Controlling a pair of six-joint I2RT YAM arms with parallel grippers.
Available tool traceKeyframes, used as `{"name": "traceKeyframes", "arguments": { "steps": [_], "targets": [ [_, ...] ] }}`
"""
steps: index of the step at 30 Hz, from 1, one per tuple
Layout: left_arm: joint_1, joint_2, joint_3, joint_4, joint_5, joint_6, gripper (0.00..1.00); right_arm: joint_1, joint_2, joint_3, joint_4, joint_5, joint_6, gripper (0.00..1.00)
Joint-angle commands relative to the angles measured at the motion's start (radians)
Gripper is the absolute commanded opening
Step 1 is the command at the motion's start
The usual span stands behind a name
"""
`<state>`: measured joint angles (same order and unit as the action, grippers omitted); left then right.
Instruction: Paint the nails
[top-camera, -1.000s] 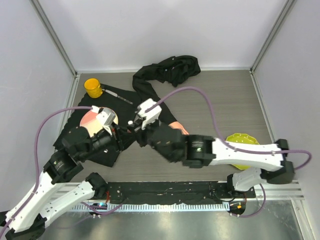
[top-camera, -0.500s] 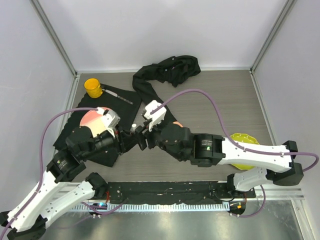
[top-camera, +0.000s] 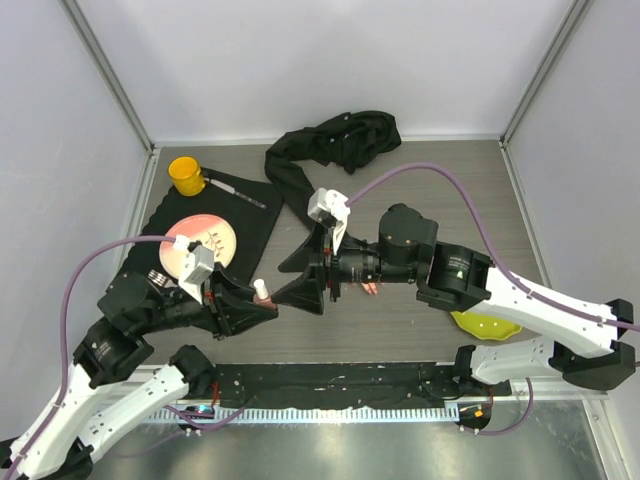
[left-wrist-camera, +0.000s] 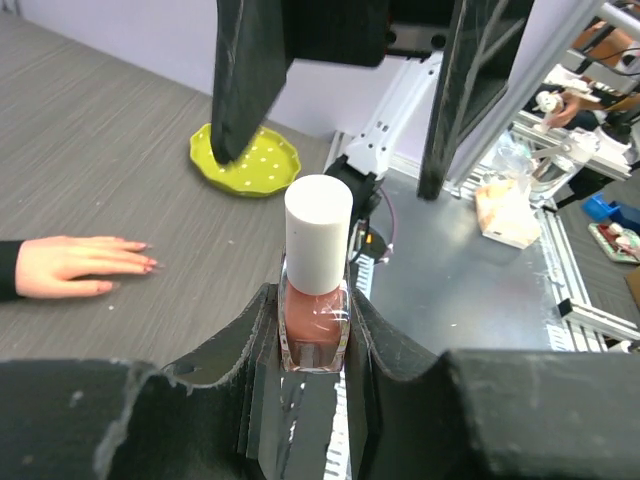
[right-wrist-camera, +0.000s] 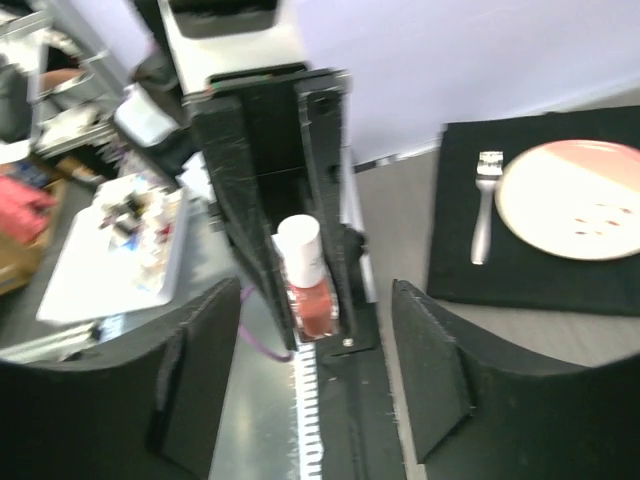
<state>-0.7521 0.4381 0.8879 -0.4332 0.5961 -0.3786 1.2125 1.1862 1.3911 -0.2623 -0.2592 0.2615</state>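
Starting at the near edge, you have the left gripper clamped on the polish bottle, holding it upright by its glass body with the white cap standing clear above the fingers. Just beyond it, the right gripper faces the bottle with its jaws spread wide and nothing between them; in its wrist view the bottle sits centred in the gap, not touched.

The cap is on, so no brush is out, and by that I judge the painting itself not yet begun: you are at the uncapping step. Next comes closing on the cap, twisting it off, and carrying the brush across.

Further on, the mannequin hand lies flat on the table, palm down, largely hidden under the right arm in the top view. The nails read pinkish-red in the left wrist view; whether that is fresh polish cannot be told at this size. All five remain to be done, as far as I can judge.

Farthest back, the hand's black sleeve bunches against the wall.
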Motion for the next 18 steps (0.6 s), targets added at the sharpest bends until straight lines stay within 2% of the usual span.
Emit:
{"name": "traceKeyframes", "arguments": {
  "steps": [1,14,18],
  "targets": [
    [0.002,-0.006,-0.003,0.114,0.070,-0.054,0.00,-0.014,0.026,0.025,0.078,-0.195,0.030,0.63],
    [0.003,0.024,-0.020,0.162,0.110,-0.078,0.00,-0.045,0.079,0.042,0.153,-0.284,0.041,0.49],
    [0.003,0.028,-0.021,0.166,0.116,-0.075,0.00,-0.056,0.090,0.045,0.166,-0.305,0.042,0.41]
  ]
}}
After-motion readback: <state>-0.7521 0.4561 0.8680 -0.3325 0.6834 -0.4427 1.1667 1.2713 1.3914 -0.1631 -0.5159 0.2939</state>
